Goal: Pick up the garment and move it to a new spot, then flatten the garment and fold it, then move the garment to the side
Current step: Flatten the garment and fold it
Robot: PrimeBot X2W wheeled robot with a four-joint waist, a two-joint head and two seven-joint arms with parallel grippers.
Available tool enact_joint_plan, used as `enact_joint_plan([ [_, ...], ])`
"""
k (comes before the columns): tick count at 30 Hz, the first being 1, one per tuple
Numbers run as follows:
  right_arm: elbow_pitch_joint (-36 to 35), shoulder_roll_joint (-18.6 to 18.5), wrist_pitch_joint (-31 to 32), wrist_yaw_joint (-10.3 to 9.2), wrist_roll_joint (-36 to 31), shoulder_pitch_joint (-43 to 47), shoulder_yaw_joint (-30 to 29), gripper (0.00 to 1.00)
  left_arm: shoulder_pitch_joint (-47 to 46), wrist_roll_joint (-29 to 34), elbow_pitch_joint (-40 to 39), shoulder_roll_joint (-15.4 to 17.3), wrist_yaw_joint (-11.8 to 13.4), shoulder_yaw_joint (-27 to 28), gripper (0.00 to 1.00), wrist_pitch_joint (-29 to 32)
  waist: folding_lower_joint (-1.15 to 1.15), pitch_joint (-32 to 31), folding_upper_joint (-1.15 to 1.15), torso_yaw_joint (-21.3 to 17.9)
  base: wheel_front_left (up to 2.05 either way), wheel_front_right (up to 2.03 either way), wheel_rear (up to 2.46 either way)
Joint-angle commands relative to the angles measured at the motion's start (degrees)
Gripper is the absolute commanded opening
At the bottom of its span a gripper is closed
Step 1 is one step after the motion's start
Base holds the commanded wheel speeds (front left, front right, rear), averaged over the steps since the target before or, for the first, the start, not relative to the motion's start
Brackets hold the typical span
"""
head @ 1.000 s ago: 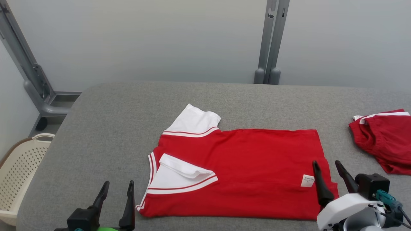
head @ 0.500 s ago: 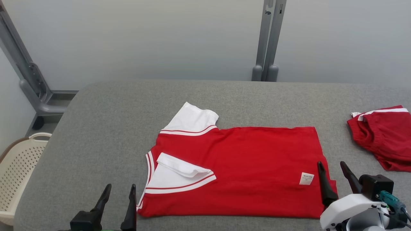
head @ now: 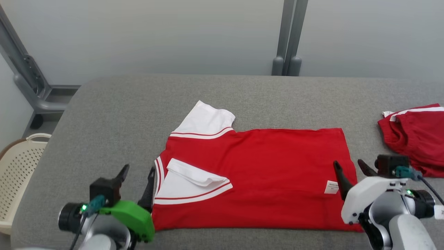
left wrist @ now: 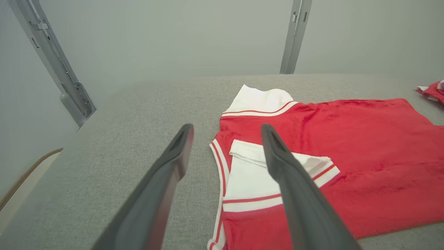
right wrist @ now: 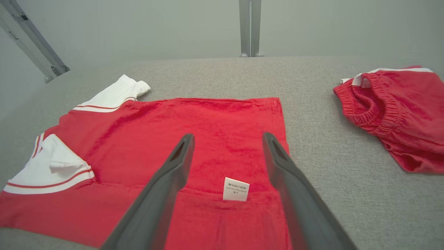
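The garment (head: 263, 166) is a red shirt with white sleeves, lying flat on the grey table (head: 121, 111) with its near side folded over and a white label (head: 331, 186) showing. My left gripper (head: 138, 169) is open at the shirt's left end, its right finger at the striped collar edge. In the left wrist view the left gripper (left wrist: 226, 126) frames that collar and the folded white sleeve (left wrist: 253, 173). My right gripper (head: 348, 162) is open over the shirt's right hem. The right wrist view has the label (right wrist: 236, 189) between the right gripper's (right wrist: 228, 135) fingers.
A second red garment with a white band (head: 416, 139) lies crumpled at the table's right edge. A cream perforated basket (head: 17, 170) stands on the floor at the left. Grey posts (head: 289, 34) rise behind the table's far edge.
The head view has tilted, so the whole scene sits slightly higher. Both arms have come further into view, and the left gripper has moved forward to the shirt's collar edge. The shirt lies as before.
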Motion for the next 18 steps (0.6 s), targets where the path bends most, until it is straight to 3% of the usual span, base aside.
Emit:
enact_joint_plan([
  [1,-0.72,-0.14,2.53,-0.02,-1.02,-1.76,-0.25,1.0,-3.16,0.15,0.81,-0.09,-0.7,-0.32,1.0,1.62,0.0,1.54,0.0,-0.44,0.0,0.0,0.0],
  [7,-0.79,-0.13,14.03,-0.01,-2.89,-10.36,-1.01,1.0,-15.91,-0.65,6.58,-2.39,-2.59,-1.12,1.0,7.45,0.0,7.41,0.0,-1.92,0.0,0.0,0.0],
  [11,0.3,-0.13,20.6,-0.01,-4.31,-17.0,-0.37,1.0,-24.74,-0.27,12.28,-3.77,-2.46,-1.15,1.0,10.58,0.0,12.55,0.0,-3.58,0.0,0.0,0.0],
  [18,2.6,-1.03,26.96,-0.02,-7.14,-26.0,2.74,1.0,-37.89,0.31,22.48,-5.08,-3.34,-1.74,1.0,15.14,0.0,20.2,0.0,-7.31,0.0,0.0,0.0],
])
